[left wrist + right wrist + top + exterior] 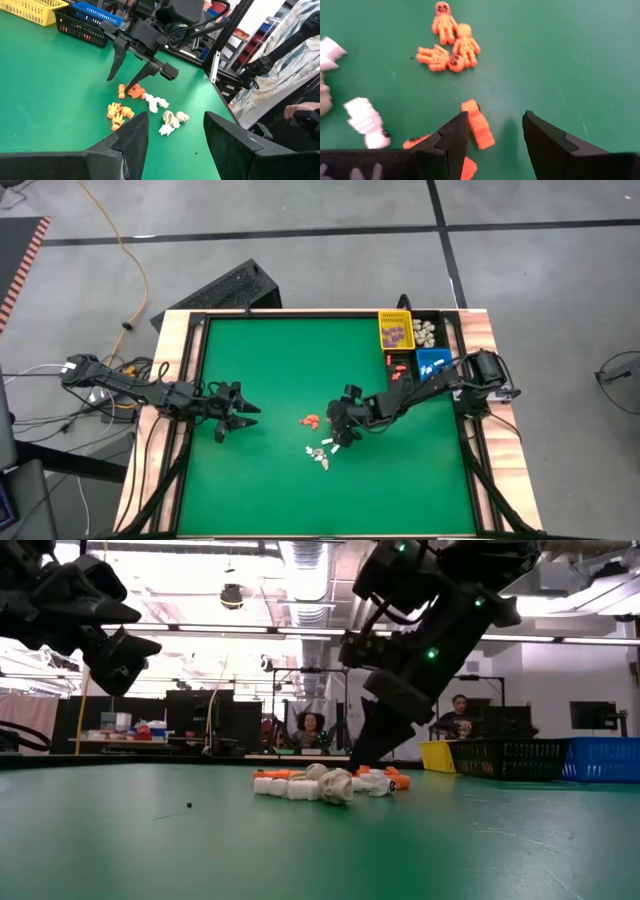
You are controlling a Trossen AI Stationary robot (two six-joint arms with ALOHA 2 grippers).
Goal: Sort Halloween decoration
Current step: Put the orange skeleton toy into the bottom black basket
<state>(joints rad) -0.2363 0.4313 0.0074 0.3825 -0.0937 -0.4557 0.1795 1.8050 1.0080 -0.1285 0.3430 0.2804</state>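
Green table mat point(270, 480) lies beneath both arms. Right gripper point(338, 435), fingers apart and empty, hangs low right over the Halloween decoration point(318, 452), orange and white trinkets beneath its tips. Left gripper point(232, 423) waits open, well apart.

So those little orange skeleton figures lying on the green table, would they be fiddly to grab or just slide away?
Probably fiddly. The orange skeletons lie flat on the green mat, so fingers have little height to catch. They look like small moulded plastic, likely stiff and light, and apt to skid if nudged. The right gripper, open above a single orange piece, looks far bigger than it.
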